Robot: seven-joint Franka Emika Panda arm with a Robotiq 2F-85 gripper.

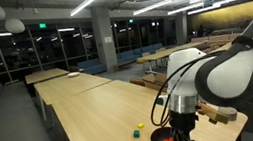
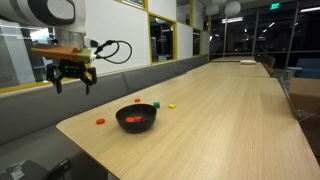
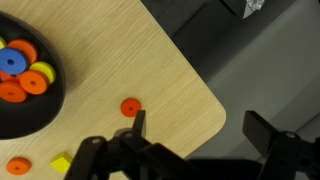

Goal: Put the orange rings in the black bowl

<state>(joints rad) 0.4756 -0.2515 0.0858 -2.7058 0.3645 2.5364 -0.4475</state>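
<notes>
Several orange rings are lying in the black bowl (a blue ring and a yellow ring are sharing it); two more are resting on the table just outside. The gripper is hanging near the table's corner, jaws spread wide, gripping nothing.

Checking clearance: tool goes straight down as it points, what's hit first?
Probably the bare light wooden tabletop near its rounded corner, depth unclear. The small flat orange ring lies just beside the open tool.
</notes>
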